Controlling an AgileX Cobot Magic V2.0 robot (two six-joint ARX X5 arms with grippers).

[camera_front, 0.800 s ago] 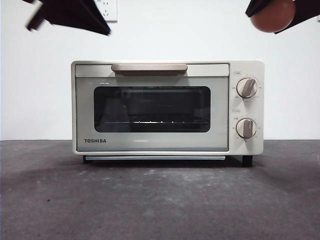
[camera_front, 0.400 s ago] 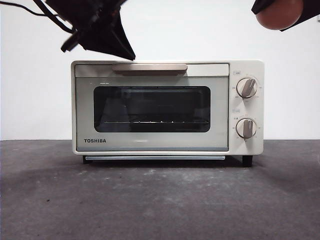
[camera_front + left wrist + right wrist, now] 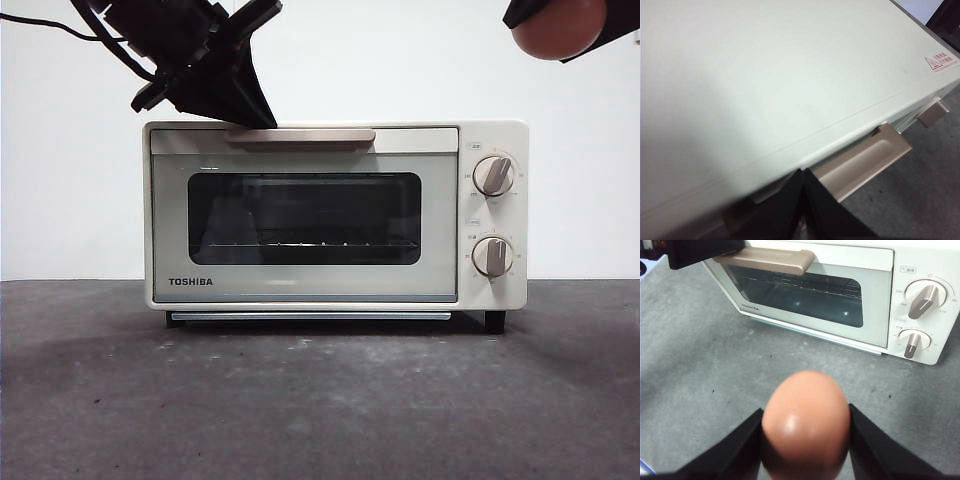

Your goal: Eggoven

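Front view: a cream TOSHIBA toaster oven (image 3: 335, 215) stands on a dark grey table (image 3: 320, 400) against a white wall (image 3: 400, 60). Its door is closed. At the upper left, the left gripper (image 3: 255, 115) comes down at a slant, its black tip just at the left end of the tan handle (image 3: 300, 135) along the top of the door. In the left wrist view the two black jaws lie pressed together, with nothing between them, right at the handle, close over the oven's flat cream top. Below the handle, the dark glass window (image 3: 305, 218) shows a wire rack inside. To the right of the door are two knobs (image 3: 493, 174), one above the other. At the upper right corner, well above the oven, the right gripper (image 3: 560, 25) hangs in the air, pinching a smooth reddish-brown egg (image 3: 558, 28). The right wrist view shows the egg (image 3: 806, 420) squeezed between both jaws, high over the bare table in front of the oven (image 3: 840, 295).
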